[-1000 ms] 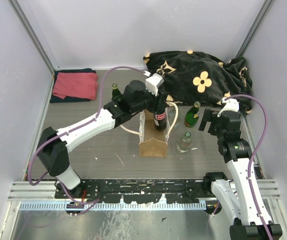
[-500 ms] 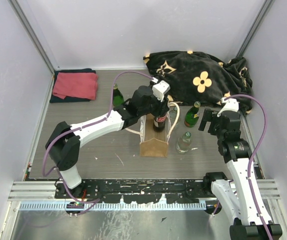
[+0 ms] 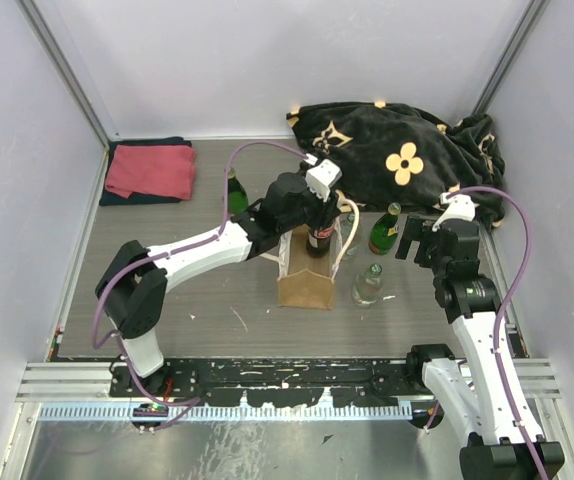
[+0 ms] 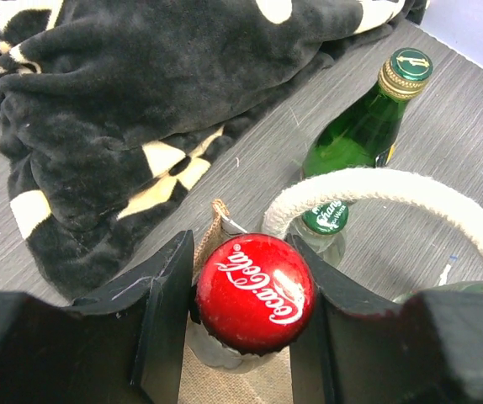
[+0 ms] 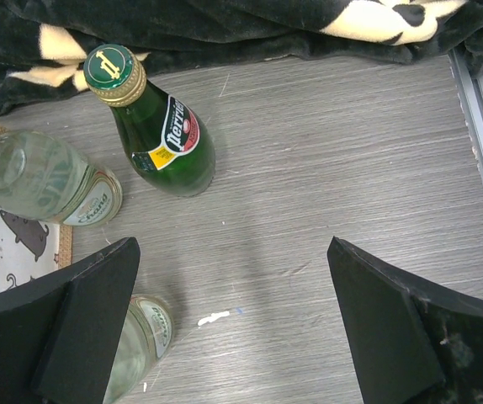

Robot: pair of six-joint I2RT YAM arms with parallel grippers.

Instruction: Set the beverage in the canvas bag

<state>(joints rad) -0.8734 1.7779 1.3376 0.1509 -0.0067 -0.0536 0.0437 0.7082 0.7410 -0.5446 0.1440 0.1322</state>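
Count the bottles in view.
5. Cola bottle in the left gripper at the canvas bag; green bottle behind the left arm; Perrier bottle and two clear bottles right of the bag. The blanket may hide more.

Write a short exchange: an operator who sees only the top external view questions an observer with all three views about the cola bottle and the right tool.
Operator: Is the left tool really gripping the cola bottle at the canvas bag?
Observer: Yes. The left wrist view shows its fingers closed on either side of the bottle's top, right at the red Coca-Cola cap.
Operator: Is the right tool holding anything?
Observer: No. The right wrist view shows it wide open over bare table, with the green Perrier bottle standing ahead of it, untouched.
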